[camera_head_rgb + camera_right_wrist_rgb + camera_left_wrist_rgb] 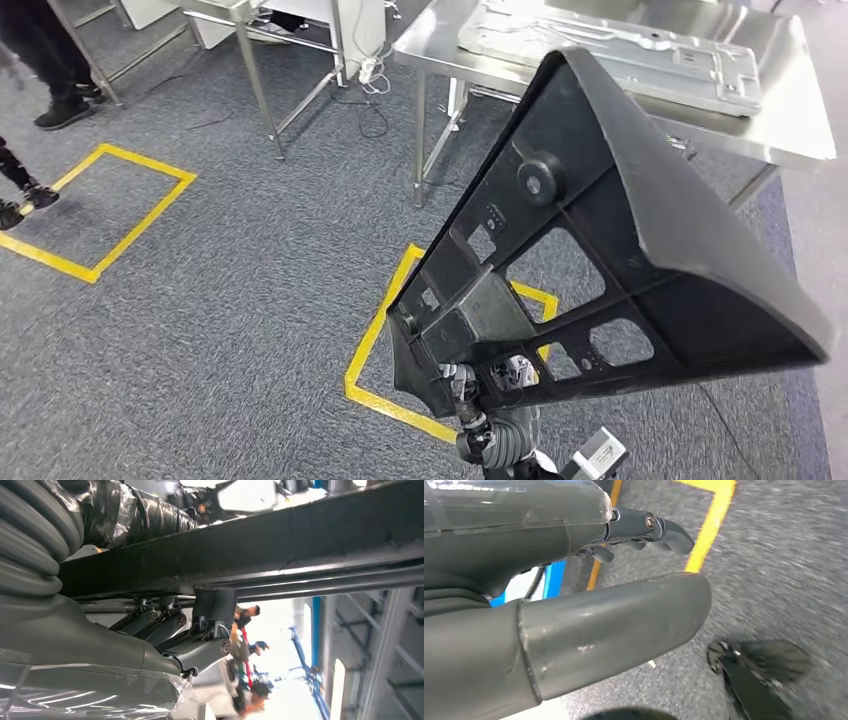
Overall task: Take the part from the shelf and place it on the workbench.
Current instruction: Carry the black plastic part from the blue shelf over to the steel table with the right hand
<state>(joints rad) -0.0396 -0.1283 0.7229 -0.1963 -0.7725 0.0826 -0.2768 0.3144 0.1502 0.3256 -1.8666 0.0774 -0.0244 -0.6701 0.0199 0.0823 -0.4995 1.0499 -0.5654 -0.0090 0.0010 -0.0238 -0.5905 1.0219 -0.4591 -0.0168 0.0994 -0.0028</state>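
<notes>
Overhead, the right hand (pixel 490 385) grips the low end of the black part (pixel 600 250), which tilts up over grey carpet (pixel 200 300) with yellow tape (pixel 375 340), short of the steel workbench (pixel 790 110). From the left wrist, the left hand (pixel 574 615) hangs above the carpet, holding nothing, fingers (pixel 664 530) loosely apart. At the right wrist, fingers (pixel 200 635) clasp the part's edge (pixel 250 545).

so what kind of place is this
Probably a workshop or factory test floor: steel workbenches with a pressed metal panel on one, yellow tape boxes on grey carpet, and the right hand carrying a black part.
</notes>
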